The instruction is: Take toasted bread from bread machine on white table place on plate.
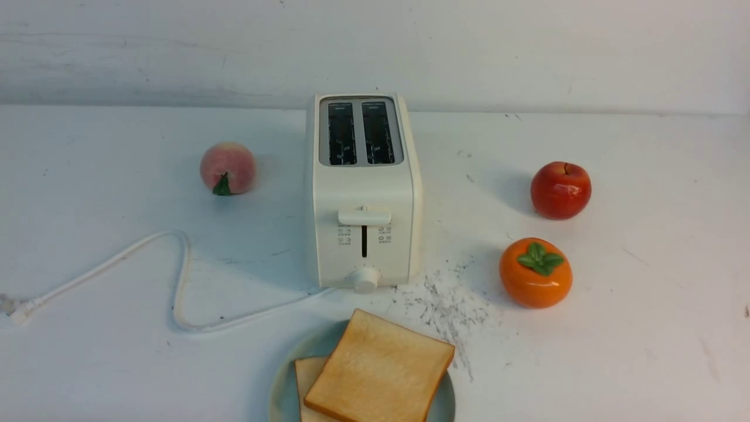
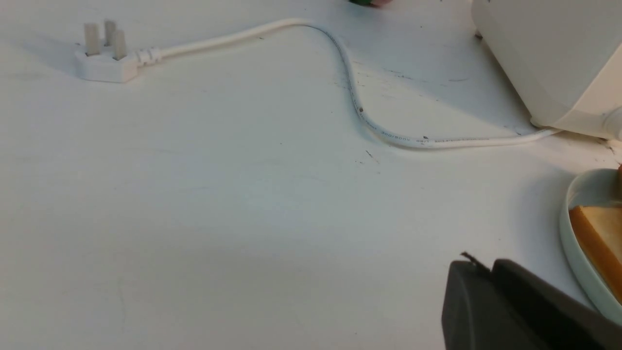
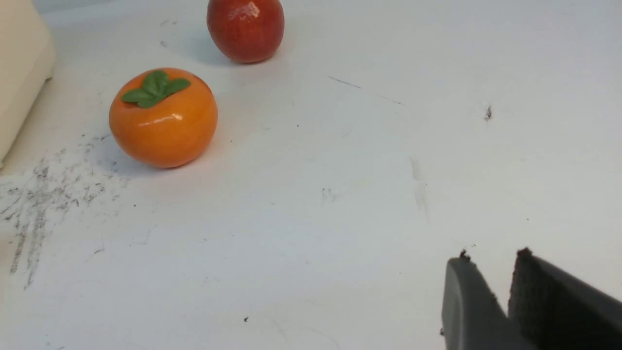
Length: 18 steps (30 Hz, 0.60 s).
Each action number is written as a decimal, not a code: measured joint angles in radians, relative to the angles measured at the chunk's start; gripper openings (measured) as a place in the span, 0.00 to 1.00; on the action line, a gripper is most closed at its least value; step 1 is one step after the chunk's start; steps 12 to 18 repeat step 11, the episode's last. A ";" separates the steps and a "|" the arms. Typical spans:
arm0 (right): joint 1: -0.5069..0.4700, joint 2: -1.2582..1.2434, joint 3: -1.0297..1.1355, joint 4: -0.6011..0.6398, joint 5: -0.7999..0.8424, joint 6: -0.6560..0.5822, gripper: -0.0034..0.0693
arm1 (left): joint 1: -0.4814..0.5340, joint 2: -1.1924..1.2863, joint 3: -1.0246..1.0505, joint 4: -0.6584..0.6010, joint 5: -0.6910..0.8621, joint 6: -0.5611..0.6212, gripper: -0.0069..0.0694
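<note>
Left edge of the white table [image 1: 644, 328]: plug [image 1: 17, 310] lies loose, cord [image 1: 176, 275] loops back to the bread machine, so it's unplugged and cold. Left gripper [image 2: 478, 267] sits low near the front edge beside the plate; jaws pressed together, holding nothing. It shows only in its wrist view, so the arm looks parked, not working. Peach [image 1: 228, 168] sits left of the machine toward the back edge, apart from it, likely just a distractor.

Centre: bread machine [image 1: 363, 193] faces the front edge, both slots dark and bare, lever up. Just in front of it the plate [image 1: 281, 392] is cut off by the front edge. Both slices of toasted bread [image 1: 379, 368] are on it, top one tilted and overlapping the lower one. I'd call the task done.

Right side: apple [image 1: 561, 190] and persimmon [image 1: 535, 272], one behind the other, well off the transfer path. Right gripper [image 3: 491, 265] hovers over bare tabletop near the front-right; jaws parted by a narrow slit, empty.
</note>
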<state>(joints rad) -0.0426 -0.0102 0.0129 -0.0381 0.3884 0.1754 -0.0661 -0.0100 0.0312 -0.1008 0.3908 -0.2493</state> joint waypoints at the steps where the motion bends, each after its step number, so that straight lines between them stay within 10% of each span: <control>1: 0.000 0.000 0.000 0.000 0.000 0.000 0.25 | 0.000 0.000 0.000 0.000 0.000 0.000 0.14; 18: 0.000 0.000 0.000 0.000 0.000 0.000 0.26 | 0.000 0.000 0.000 0.000 0.000 0.000 0.14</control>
